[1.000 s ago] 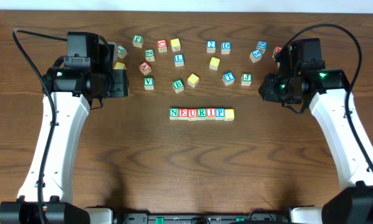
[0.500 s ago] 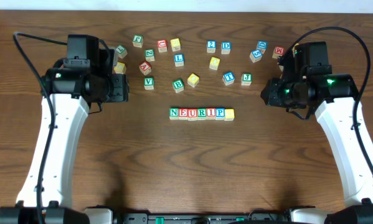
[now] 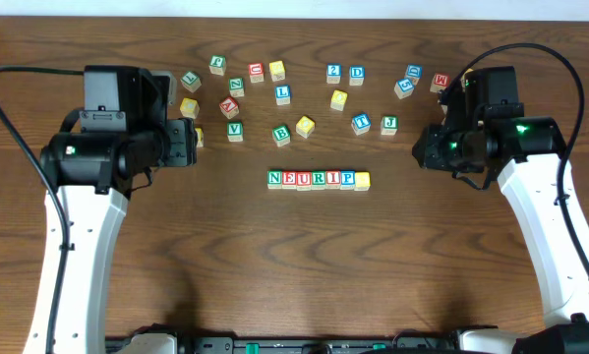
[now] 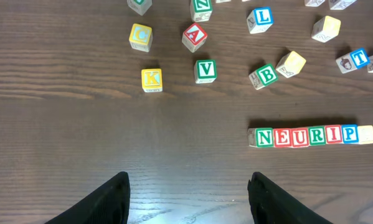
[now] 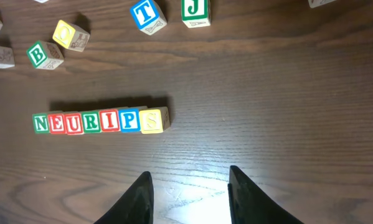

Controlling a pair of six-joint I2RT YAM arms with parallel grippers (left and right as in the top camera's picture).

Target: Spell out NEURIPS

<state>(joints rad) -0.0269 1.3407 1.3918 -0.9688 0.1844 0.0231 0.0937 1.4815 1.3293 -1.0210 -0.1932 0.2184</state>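
Seven wooden cubes stand in a touching row that reads NEURIPS [image 3: 319, 179] at the table's middle, from green N [image 3: 274, 179] to the yellow S cube [image 3: 362, 180]. The left wrist view has the row [image 4: 311, 135] at right, and the right wrist view has the row [image 5: 102, 121] at left, ending in the yellow S [image 5: 152, 120]. My left gripper [image 3: 191, 143] hovers to the row's upper left. It [image 4: 189, 177] is open over bare wood. My right gripper [image 3: 422, 147] hangs to the row's upper right. Its jaws [image 5: 189, 177] are open and empty.
Loose letter cubes lie scattered behind the row: V [image 3: 234, 129], B [image 3: 281, 134], L [image 3: 283, 94], 2 [image 3: 333, 72], D [image 3: 357, 73], T [image 3: 361, 122], J [image 3: 388, 124]. A yellow K [image 4: 151, 78] sits near the left gripper.
The left arm has drawn back toward the left, uncovering yellow cubes beside it. The right arm has moved only slightly. The row has not moved.
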